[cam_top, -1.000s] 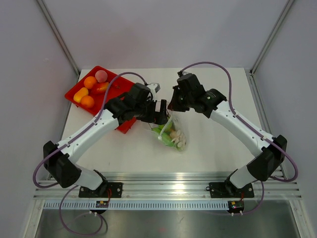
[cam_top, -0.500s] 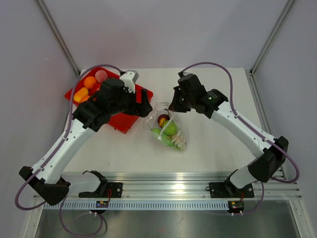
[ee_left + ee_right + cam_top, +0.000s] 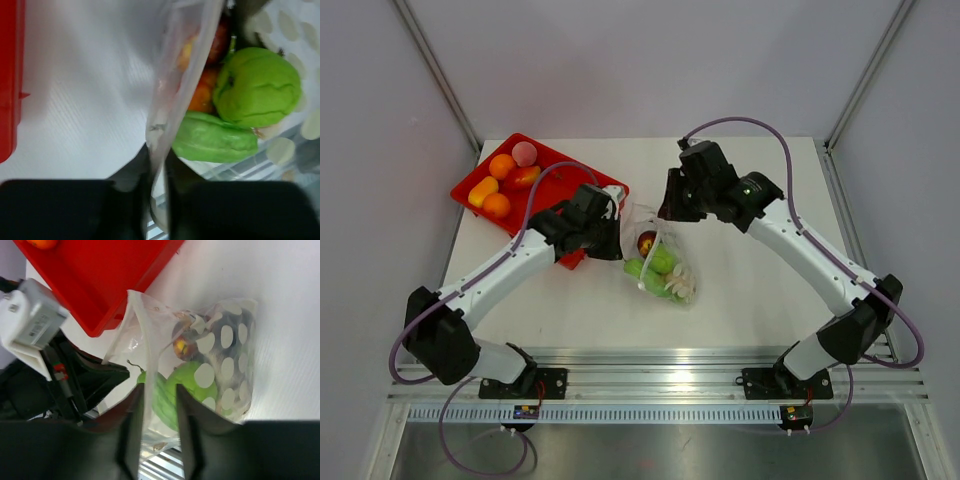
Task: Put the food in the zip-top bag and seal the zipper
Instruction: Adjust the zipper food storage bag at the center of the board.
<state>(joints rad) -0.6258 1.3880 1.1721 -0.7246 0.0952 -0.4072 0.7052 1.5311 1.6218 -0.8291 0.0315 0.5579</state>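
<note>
White bench [image 3: 760, 290], both arms reaching in from the near edge. Nearest thing was the clear, crinkly plastic zip-top bag [image 3: 665, 275] with whitish dots. It lay mid-bench, lower part flat, mouth edge lifted on the far side between the two grippers. Inside it were a round green toy fruit [image 3: 257, 87], a long green toy vegetable [image 3: 215, 142] touching it, and a red-and-yellow toy fruit [image 3: 181, 346] beyond them. A darker piece sat behind the dots, couldn't tell what.

Left gripper [image 3: 157, 167] was at the bag's left edge, fingers pressed together on a fold of the film, pinching it. Right gripper [image 3: 159, 392] was over the bag's far edge. Film ran between its fingers [image 3: 131, 430], but a gap showed there, so couldn't tell if it was clamped or just straddling.

Farther back on the left sat the red rectangular plastic tray [image 3: 560, 178], its near end partly under the left arm. At its far end were a round orange toy fruit [image 3: 502, 165], a second orange one [image 3: 497, 205], a yellow piece [image 3: 483, 190], an orange-red piece [image 3: 525, 177] and a pink ball [image 3: 524, 153], all well apart from the bag.
</note>
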